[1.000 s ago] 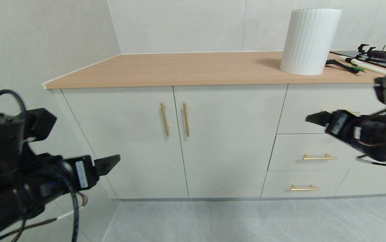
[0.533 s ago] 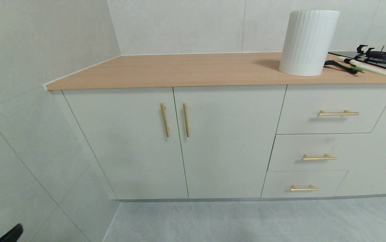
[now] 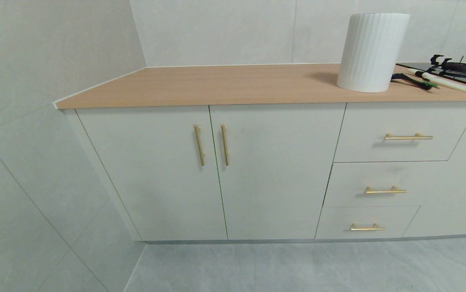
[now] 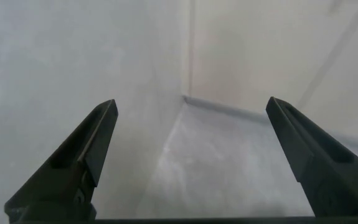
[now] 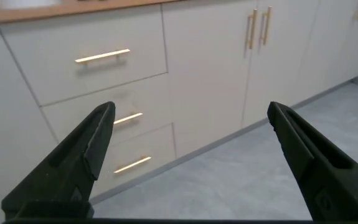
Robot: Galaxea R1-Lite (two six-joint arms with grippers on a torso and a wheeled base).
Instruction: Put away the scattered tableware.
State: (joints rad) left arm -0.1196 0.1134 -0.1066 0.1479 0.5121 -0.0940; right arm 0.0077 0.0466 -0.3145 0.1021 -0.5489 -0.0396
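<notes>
Several utensils [image 3: 431,80], one cream-coloured and one with a black handle, lie on the wooden countertop [image 3: 224,83] at the far right. A tall white ribbed container [image 3: 372,50] stands just left of them. My left gripper [image 4: 194,162] is open and empty, low down over the grey floor near a wall corner. My right gripper [image 5: 191,162] is also open and empty, facing the cabinet's drawers [image 5: 85,62] from a distance.
Below the countertop are two cabinet doors with upright gold handles [image 3: 211,144] and three drawers with gold handles [image 3: 408,136]. A black stove burner [image 3: 460,65] sits at the far right. A tiled wall closes the left side; grey floor [image 3: 297,267] lies in front.
Both arms, raised in front of the cabinet a second ago, have dropped out of the head view. The things on the countertop have not moved.
</notes>
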